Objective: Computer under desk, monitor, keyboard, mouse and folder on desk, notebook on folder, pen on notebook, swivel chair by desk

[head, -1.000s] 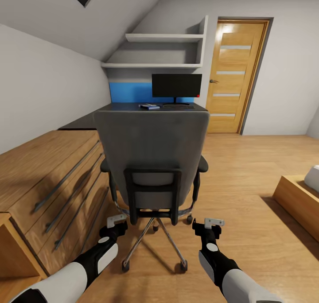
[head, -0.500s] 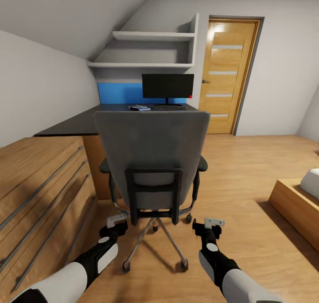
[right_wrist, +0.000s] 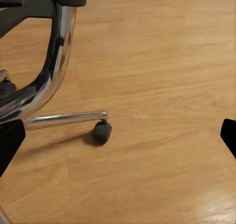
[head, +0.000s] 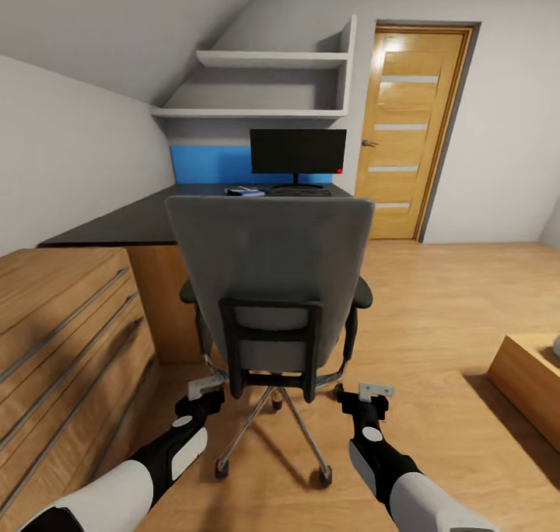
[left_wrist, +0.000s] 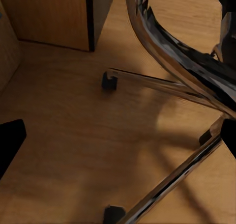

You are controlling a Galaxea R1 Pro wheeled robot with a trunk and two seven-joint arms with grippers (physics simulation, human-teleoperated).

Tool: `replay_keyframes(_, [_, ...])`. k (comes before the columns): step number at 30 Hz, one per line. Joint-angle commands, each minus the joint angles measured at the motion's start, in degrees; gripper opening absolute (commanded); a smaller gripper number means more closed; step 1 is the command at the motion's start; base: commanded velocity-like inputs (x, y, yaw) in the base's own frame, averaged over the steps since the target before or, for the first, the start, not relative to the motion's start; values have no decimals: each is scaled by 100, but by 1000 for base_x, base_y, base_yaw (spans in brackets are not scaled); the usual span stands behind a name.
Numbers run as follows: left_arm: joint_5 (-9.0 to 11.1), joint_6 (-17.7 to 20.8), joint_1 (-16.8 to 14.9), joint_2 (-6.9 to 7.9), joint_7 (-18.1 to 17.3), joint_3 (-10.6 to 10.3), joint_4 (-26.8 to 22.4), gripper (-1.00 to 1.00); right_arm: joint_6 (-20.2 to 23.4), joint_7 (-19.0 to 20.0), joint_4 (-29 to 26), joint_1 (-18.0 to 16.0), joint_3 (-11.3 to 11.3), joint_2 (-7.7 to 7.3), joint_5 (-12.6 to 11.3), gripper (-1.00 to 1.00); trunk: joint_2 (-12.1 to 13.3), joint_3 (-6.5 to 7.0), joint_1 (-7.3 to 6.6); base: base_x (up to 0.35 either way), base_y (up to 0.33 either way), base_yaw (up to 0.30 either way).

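The swivel chair (head: 268, 283) is showing matt grey cloth and glossy chrome legs; beneath both grippers, smooth wooden floor (head: 435, 299) is gleaming.

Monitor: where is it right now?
Head view: the monitor stands on the desk at the far end, before the blue back panel, beyond the swivel chair and left of the door.
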Motion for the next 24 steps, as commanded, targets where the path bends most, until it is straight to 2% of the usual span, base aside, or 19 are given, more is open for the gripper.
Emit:
replay_keyframes(1, [42, -24, -6, -4, 13, -73, -4, 100, -15, -8, 3, -2, -35, 16, 48, 100, -2, -5, 2, 237, -135, 11])
replay_keyframes(5, [28, -26, -6, -8, 12, -77, -4, 100, -15, -13, 2, -3, -35, 12, 48, 100, -2, -5, 2, 222, -136, 88])
replay_keyframes(16, [14, -25, -6, -16, 2, -88, -4, 100, -15, -15, 2, -3, -35, 13, 48, 100, -2, -5, 2, 207, -148, 252])
replay_keyframes(24, [6, -26, -6, -36, -4, -109, -4, 100, -15, -15, 2, -3, -35, 12, 48, 100, -2, -5, 2, 39, -32, 227])
